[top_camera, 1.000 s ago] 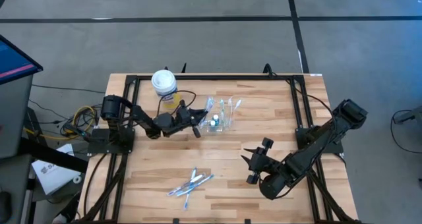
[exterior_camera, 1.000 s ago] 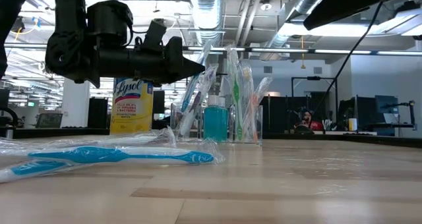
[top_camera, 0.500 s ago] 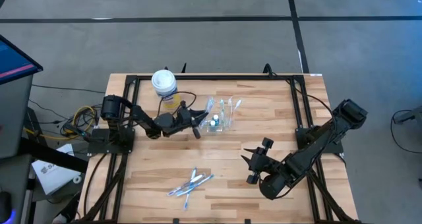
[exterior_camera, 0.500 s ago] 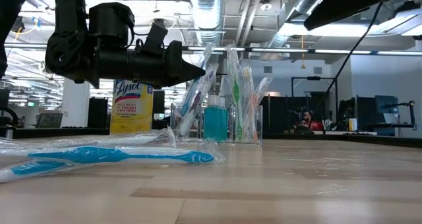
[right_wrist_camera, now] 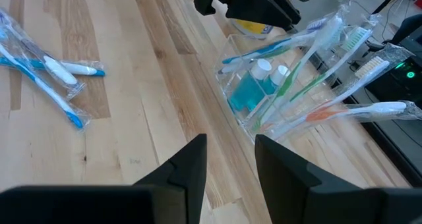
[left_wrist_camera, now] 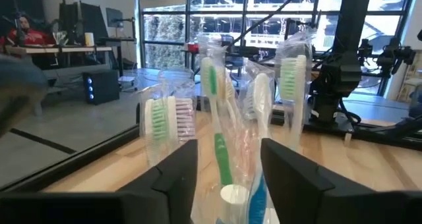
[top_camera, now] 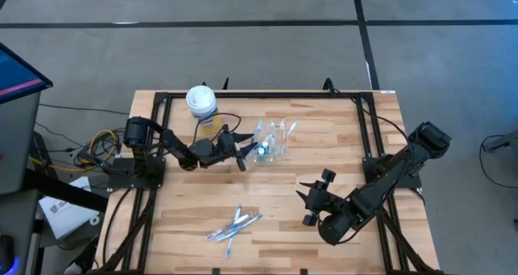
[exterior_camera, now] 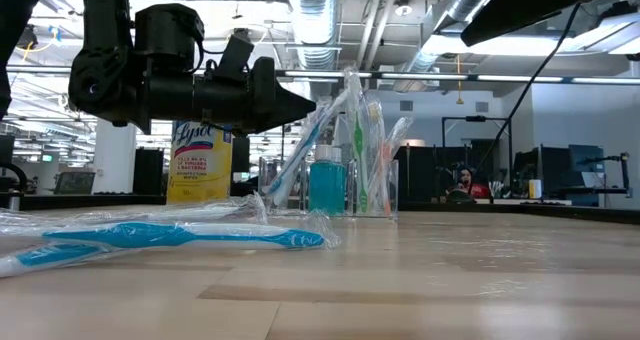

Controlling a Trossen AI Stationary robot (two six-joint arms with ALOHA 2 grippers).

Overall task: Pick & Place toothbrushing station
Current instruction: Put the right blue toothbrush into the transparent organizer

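Several wrapped toothbrushes [top_camera: 235,225] lie loose near the table's [top_camera: 186,202] front edge. Toward the front right corner, the right pincer [top_camera: 312,196] hangs idle with its fingers apart. Farther back, near the middle, the clear plastic cup [top_camera: 273,148] stands upright, holding toothbrushes and small bottles of teal liquid. Its left side faces the left pincer [top_camera: 244,148], fingers apart, level with the brush handles. A white Lysol tub [top_camera: 201,101] stands by the back edge.
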